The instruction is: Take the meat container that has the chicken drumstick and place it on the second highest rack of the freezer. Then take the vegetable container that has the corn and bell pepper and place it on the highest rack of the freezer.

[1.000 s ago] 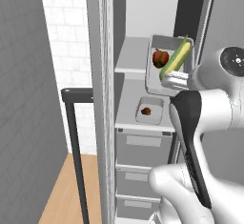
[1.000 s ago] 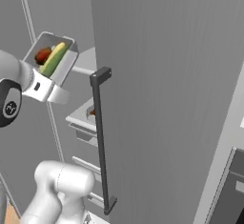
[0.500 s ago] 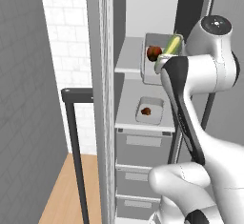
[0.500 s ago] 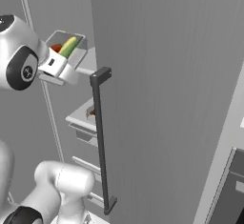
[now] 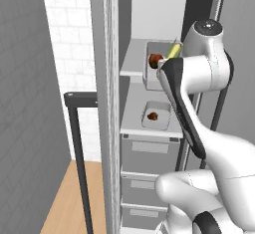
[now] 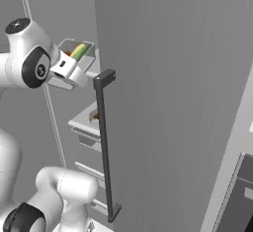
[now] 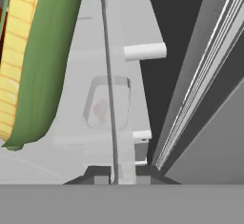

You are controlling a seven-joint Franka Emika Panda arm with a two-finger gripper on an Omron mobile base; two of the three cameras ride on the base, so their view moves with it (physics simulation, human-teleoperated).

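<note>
One corn [image 7: 28, 51] container wall between closed hand [image 7: 116, 179] fingers.

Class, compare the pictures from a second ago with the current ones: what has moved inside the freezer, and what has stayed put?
The gripper, still shut on the vegetable container, has carried it with the corn and bell pepper deeper into the freezer, up to the highest rack. The meat container with the chicken drumstick stayed on the second highest rack.
</note>
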